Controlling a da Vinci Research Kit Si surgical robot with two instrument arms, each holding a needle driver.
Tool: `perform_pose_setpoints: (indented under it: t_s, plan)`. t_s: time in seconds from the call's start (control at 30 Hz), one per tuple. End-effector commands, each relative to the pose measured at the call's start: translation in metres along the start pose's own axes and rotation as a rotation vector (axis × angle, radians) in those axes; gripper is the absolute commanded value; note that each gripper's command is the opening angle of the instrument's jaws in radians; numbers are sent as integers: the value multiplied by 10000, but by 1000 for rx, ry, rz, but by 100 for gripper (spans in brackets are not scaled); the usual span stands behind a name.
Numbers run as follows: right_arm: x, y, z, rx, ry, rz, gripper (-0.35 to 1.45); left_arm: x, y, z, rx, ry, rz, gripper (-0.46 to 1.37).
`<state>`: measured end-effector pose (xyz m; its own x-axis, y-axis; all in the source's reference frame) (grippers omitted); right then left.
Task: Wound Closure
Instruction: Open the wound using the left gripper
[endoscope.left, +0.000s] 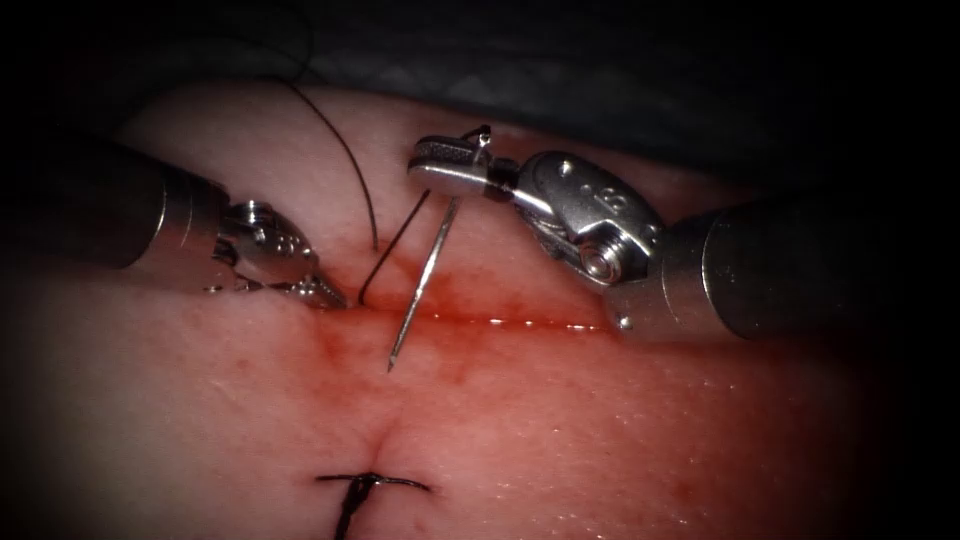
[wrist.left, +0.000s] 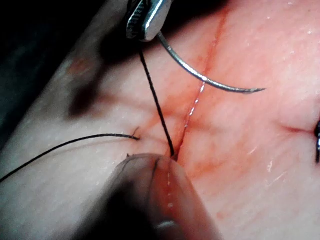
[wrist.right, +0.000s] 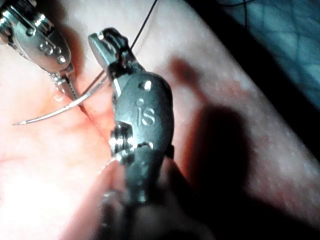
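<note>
My right tool (endoscope.left: 422, 165) is shut on the curved needle (endoscope.left: 420, 285) near its tail end. The needle hangs free above the tissue (endoscope.left: 600, 430), its tip past the red wet cut (endoscope.left: 520, 322), over the skin in front of it. The left wrist view shows the needle (wrist.left: 200, 75) arching clear of the tissue. Black thread (endoscope.left: 390, 250) runs from the needle's tail down into the tissue by the cut's left end, and a second strand (endoscope.left: 345, 155) rises toward the upper left. My left tool (endoscope.left: 328, 295) rests with slim shut jaws at that entry point; whether they pinch anything is unclear.
A finished black stitch with its knot (endoscope.left: 368, 485) crosses the tissue near the front edge. Red fluid (endoscope.left: 440, 300) stains the skin around the cut. Dark cloth (endoscope.left: 600, 70) lies behind the tissue.
</note>
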<state>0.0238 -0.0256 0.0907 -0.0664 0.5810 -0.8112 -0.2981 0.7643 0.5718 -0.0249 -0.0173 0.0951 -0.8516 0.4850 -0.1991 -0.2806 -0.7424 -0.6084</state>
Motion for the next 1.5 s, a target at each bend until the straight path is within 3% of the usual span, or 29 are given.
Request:
perform_pose_setpoints:
  t_s: [0.03,0.43,0.47,0.5,0.53,0.57,0.8,1.03,1.5]
  plan:
    - [-1,0,1,-8,0,0,-35,-1,-1,2,-12,-6,-2,-35]
    - [-8,-5,8,-11,-3,-13,-35,-22,5,14,-56,-81,-19,-35]
    - [-8,-5,8,-11,-3,-19,-35,-23,6,15,-56,-84,-20,-31]
    - [-9,-5,8,-11,-3,-20,-35,-25,7,17,-55,-88,-20,2]
    - [-9,-5,8,-11,-3,-20,-35,-25,7,18,-58,-89,-19,8]
    - [-9,-5,8,-11,-3,-20,-35,-26,8,19,-54,-88,-18,26]
    - [-11,-5,8,-10,-5,-58,-35,-24,7,21,-32,-82,-18,72]
    - [-16,-1,10,-13,-7,-153,-35,-23,7,20,-13,-77,-17,100]
    - [-14,7,16,-29,34,-358,-35,-23,7,20,4,-74,-4,125]
